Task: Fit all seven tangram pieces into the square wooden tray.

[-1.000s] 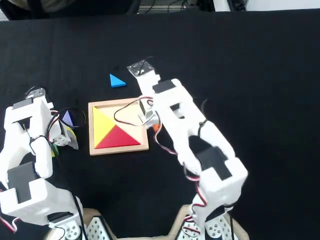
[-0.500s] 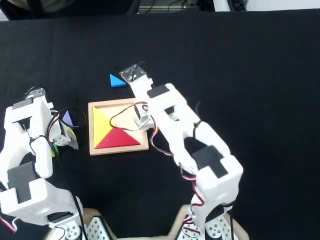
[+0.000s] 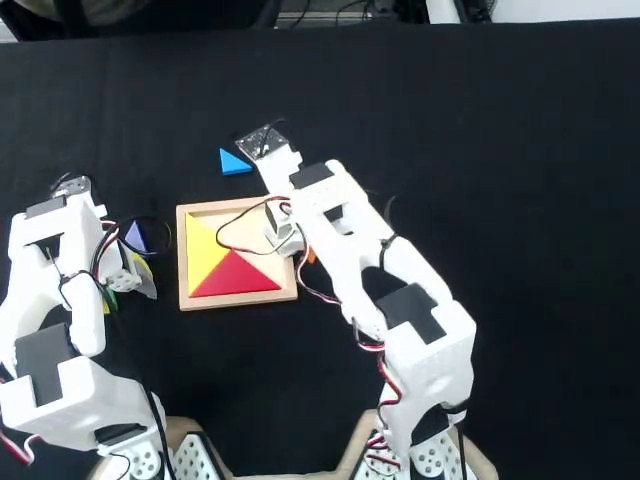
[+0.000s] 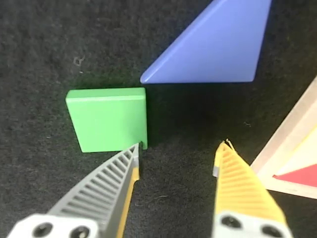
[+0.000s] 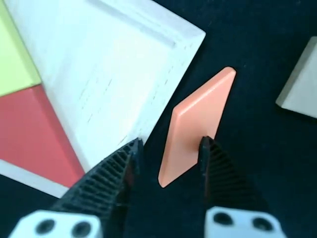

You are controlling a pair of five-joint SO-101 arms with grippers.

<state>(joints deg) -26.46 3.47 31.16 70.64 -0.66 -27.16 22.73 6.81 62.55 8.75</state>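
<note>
The square wooden tray (image 3: 182, 262) lies left of centre, holding a yellow triangle (image 3: 204, 250) and a red triangle (image 3: 238, 276); its other half is bare wood (image 5: 99, 64). An orange parallelogram (image 5: 195, 129) lies on the cloth just outside the tray's right edge. My right gripper (image 5: 171, 144) is open and straddles its near end, one finger touching it. My left gripper (image 4: 178, 158) hangs open left of the tray, close over a green square (image 4: 106, 119) and a purple triangle (image 4: 218, 44). A blue triangle (image 3: 234, 162) lies beyond the tray.
The table is covered in black cloth. The right arm's wrist (image 3: 420, 332) sits close beside the blue triangle. A pale grey block (image 5: 302, 84) shows at the right wrist view's edge. The tray corner (image 4: 292, 144) lies near the left gripper's yellow finger (image 4: 237, 168).
The right arm's wrist has swung left toward the blue triangle, and its gripper has shifted slightly left by the tray's edge. The left arm has stayed still.
</note>
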